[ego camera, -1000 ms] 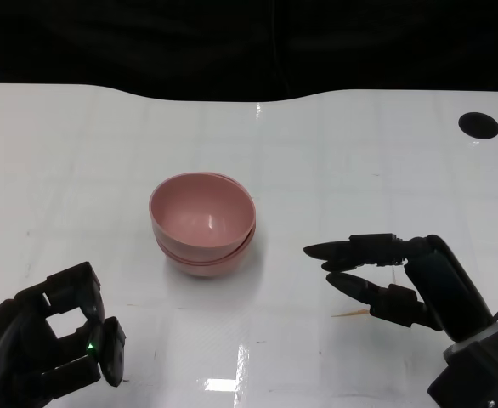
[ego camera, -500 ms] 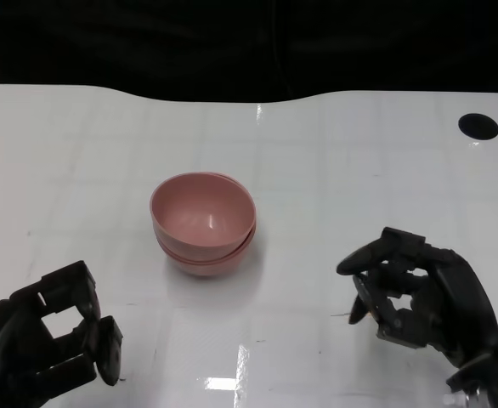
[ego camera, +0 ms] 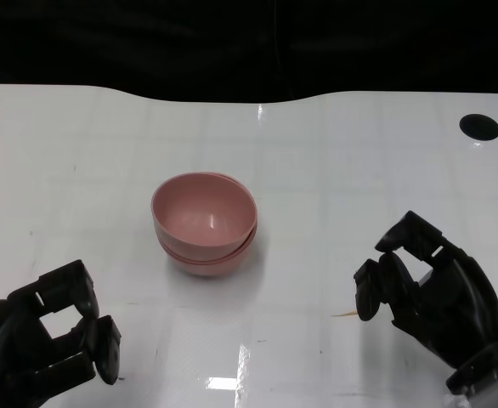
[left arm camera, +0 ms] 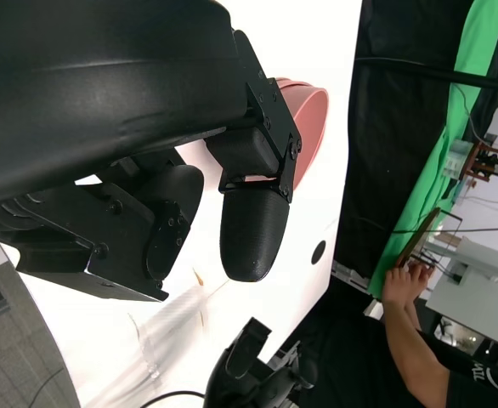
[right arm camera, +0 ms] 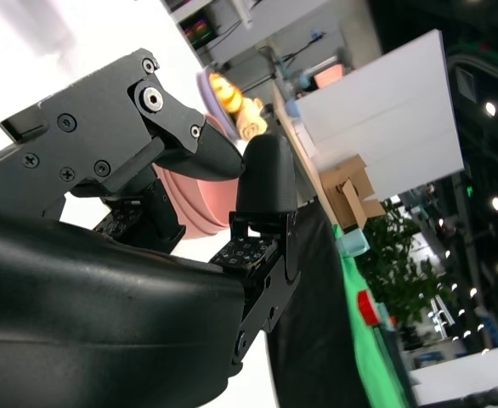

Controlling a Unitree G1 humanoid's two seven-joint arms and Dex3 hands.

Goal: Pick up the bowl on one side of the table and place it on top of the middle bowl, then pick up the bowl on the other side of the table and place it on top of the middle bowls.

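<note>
Three pink bowls (ego camera: pixel 204 223) sit nested in one stack. Two black robot hands show, one left (ego camera: pixel 43 344) and one right (ego camera: pixel 432 293). One person's hand (left arm camera: pixel 404 282) shows in the left wrist view.

A glossy white table (ego camera: pixel 79 136) carries a stack of pink bowls (ego camera: pixel 204 223) near its middle.

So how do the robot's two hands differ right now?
The left hand hovers at the table's near edge with fingers curled in; the right hand stands more upright, its fingers bent toward the stacked pink bowls. The left hand sits farther from the bowls. Both are black and hold nothing.
</note>
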